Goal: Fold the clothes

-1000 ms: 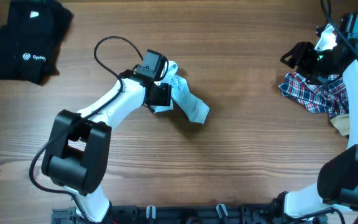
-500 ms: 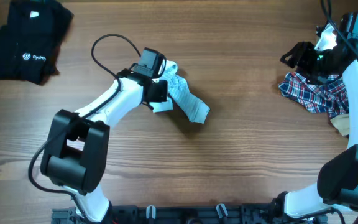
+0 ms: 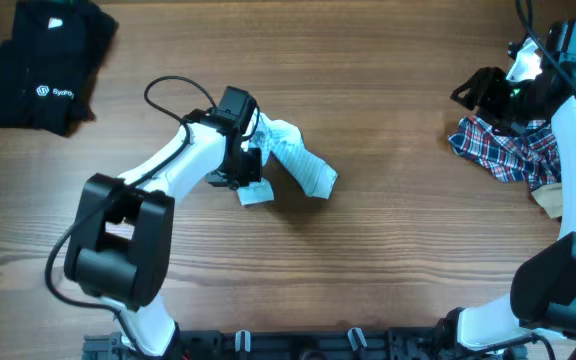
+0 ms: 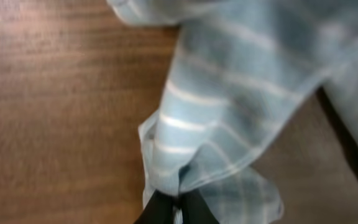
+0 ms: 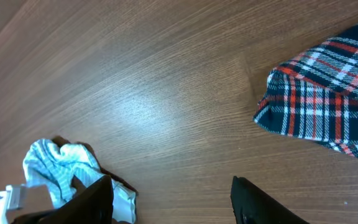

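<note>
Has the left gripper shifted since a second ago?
Yes. In the overhead view the left gripper, shut on the pale-blue garment, has slid toward the table's near edge.

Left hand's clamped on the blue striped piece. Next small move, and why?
Probably lift the left hand slightly and pull the edge outward over bare table. Its fingertips are pinched shut on an edge of the pale-blue striped garment, which lies crumpled, so it needs spreading before any fold. The right hand hangs open near the plaid shirt, too far to help.
</note>
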You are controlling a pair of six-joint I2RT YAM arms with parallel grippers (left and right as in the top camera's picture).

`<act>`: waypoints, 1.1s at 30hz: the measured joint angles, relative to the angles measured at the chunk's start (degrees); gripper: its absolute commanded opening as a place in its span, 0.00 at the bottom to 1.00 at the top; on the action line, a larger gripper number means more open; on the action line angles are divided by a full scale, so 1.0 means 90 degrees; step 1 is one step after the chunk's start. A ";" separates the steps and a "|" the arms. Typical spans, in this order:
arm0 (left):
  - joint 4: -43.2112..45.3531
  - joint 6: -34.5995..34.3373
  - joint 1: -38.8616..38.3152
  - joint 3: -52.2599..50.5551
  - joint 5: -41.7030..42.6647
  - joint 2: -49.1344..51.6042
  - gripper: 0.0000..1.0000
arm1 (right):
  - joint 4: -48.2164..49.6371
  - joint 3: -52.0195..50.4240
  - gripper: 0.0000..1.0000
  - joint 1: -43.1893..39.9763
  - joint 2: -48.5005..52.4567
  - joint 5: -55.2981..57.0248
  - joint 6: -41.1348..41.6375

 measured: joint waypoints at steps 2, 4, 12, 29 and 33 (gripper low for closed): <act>-0.0214 -0.0058 0.0000 0.0000 0.0027 -0.0255 0.04 | 0.0000 0.0000 0.61 0.0000 0.0000 -0.0002 0.0000; -0.0457 -0.0131 0.0000 0.0000 0.0044 -0.0729 0.04 | -0.0002 0.0000 0.61 0.0000 0.0000 0.0000 0.0000; -0.1389 -0.0469 0.0000 0.0000 0.0090 -0.1792 0.04 | 0.0000 0.0000 0.61 0.0000 0.0000 -0.0002 0.0000; -0.2497 -0.1226 -0.0117 0.0000 0.1100 -0.1792 0.60 | 0.0000 0.0000 0.61 0.0000 0.0000 0.0000 0.0000; -0.2363 -0.1251 -0.0187 0.0000 0.1236 -0.1792 0.61 | 0.0012 0.0000 0.61 0.0039 0.0000 0.0000 0.0002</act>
